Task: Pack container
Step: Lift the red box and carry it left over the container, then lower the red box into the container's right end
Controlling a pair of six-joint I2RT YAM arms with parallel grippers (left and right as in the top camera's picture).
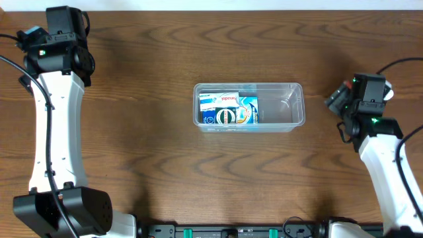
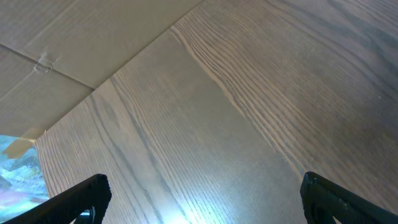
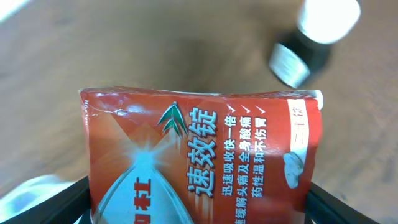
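The container (image 1: 299,87), a clear rectangular bin, stands at the middle of the table. Blue-and-white small boxes (image 1: 229,110) lie in its left half, and its right half shows bare bottom. My right gripper (image 3: 196,186) is to the right of the container (image 1: 338,99). A red box (image 3: 205,155) with white Chinese print fills its gap, and both fingers lie against the box's sides. My left gripper (image 2: 205,183) hangs wide open over bare wood at the far left, with nothing between its fingers.
A small dark bottle (image 3: 311,40) with a pale cap lies blurred beyond the red box. The left arm (image 1: 59,39) reaches to the table's far left corner. Cardboard (image 2: 56,43) lies past that far edge.
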